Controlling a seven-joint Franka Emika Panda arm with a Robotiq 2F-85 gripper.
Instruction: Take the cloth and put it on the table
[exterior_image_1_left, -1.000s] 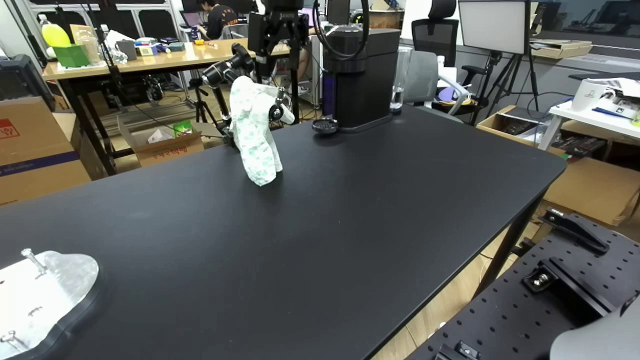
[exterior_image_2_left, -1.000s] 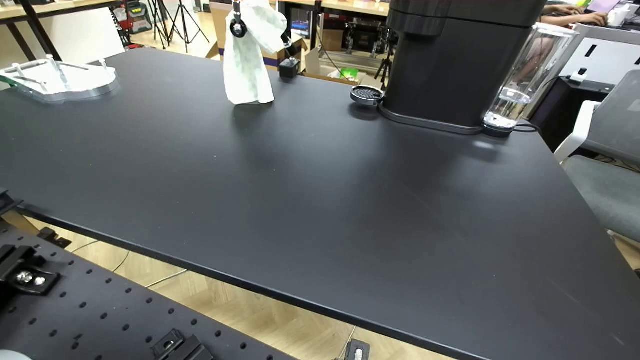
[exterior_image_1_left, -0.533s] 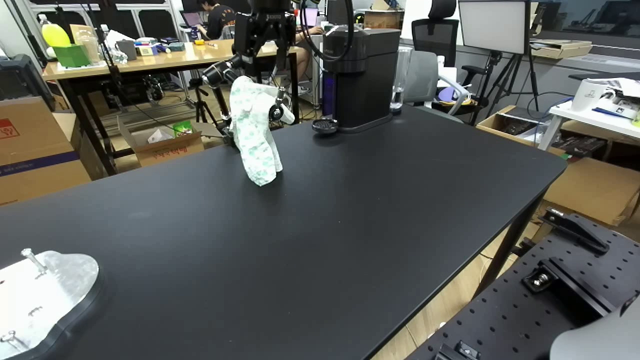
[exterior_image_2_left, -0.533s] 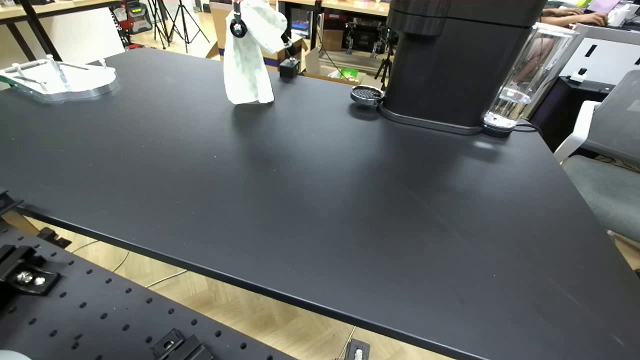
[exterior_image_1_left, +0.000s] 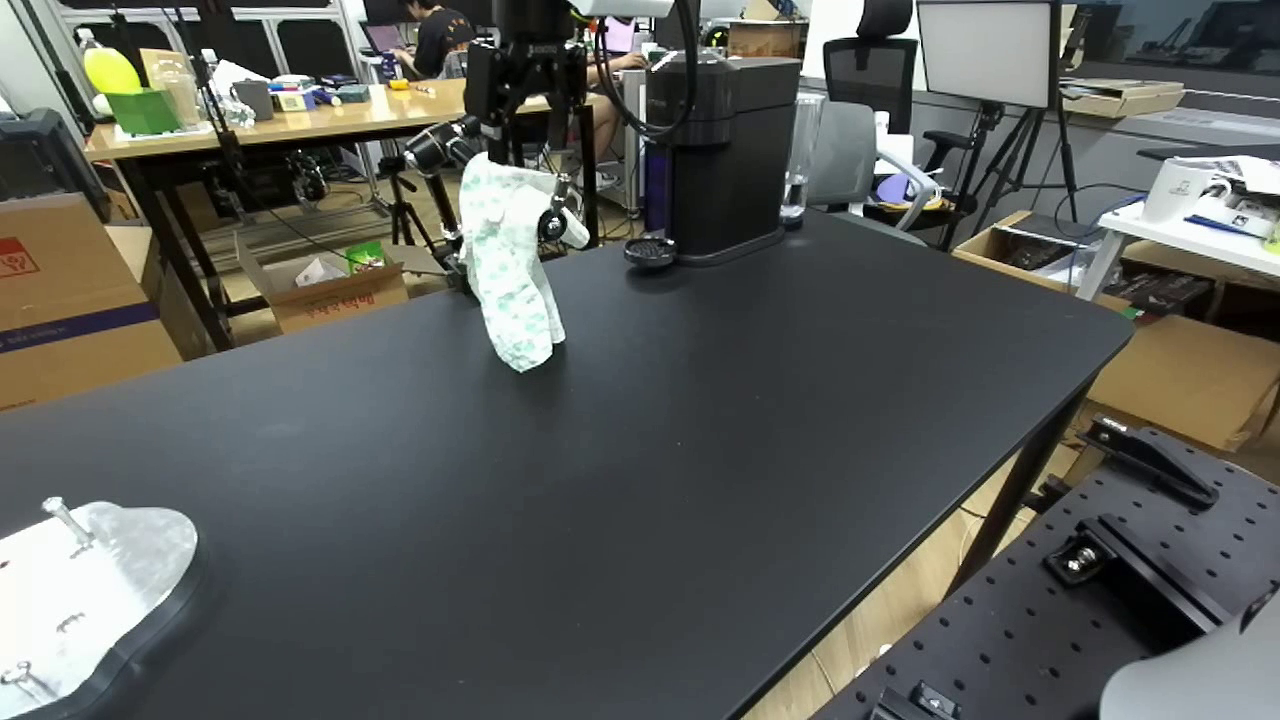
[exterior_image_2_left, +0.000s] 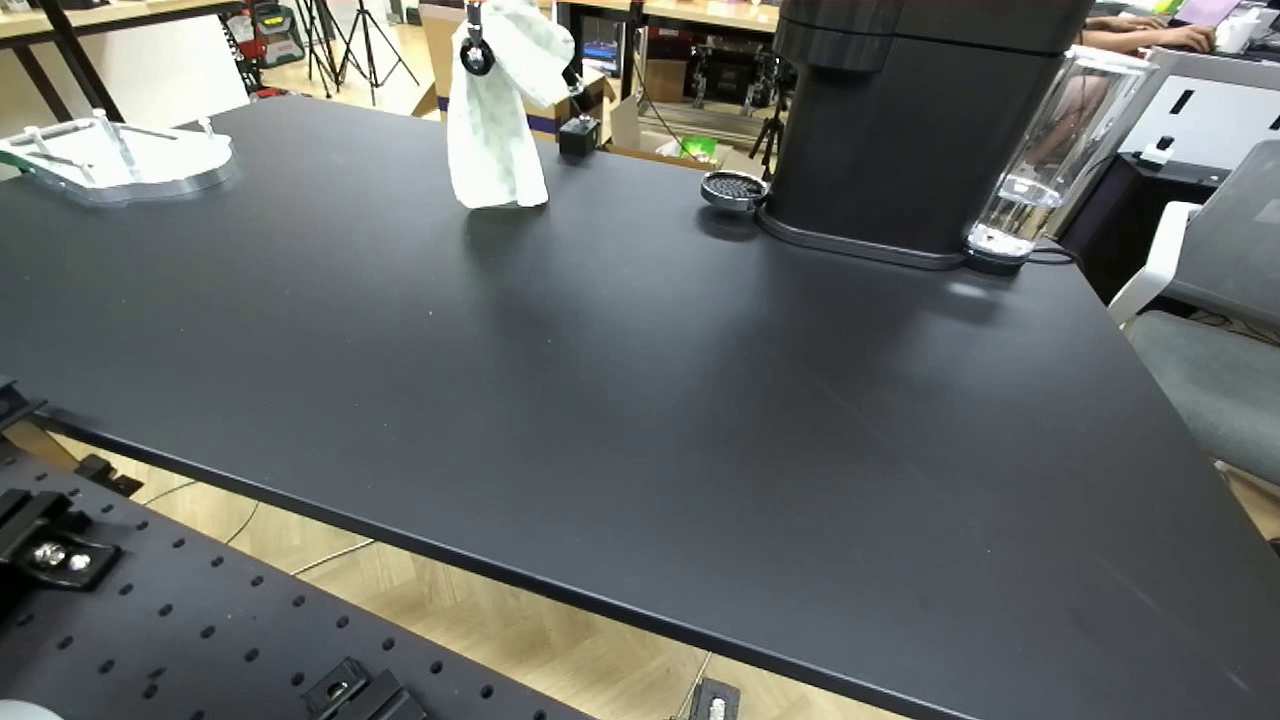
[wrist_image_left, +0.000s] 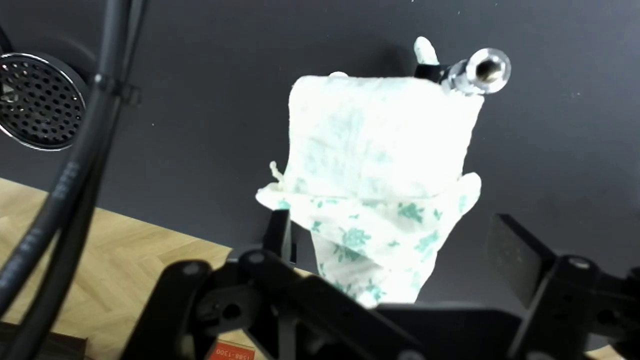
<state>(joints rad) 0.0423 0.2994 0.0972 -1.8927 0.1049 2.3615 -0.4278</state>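
Observation:
The cloth is white with green flowers. It hangs draped over a small stand near the table's far edge, its lower end close above the black table. It also shows in an exterior view and in the wrist view. The stand's chrome rod end sticks out beside the cloth. My gripper is open and empty, pointing down just above the cloth's top. In the wrist view the gripper has its fingers wide apart, with the cloth's lower picture part between them. Contact cannot be told.
A black machine with a round drip tray stands beside the cloth; the tray shows in the wrist view. A clear water tank is attached. A pale plate with upright posts lies on the table. Cables hang beside the gripper.
In an exterior view my open gripper has moved left over the cloth's top and come slightly lower. The cloth and its stand have not moved.

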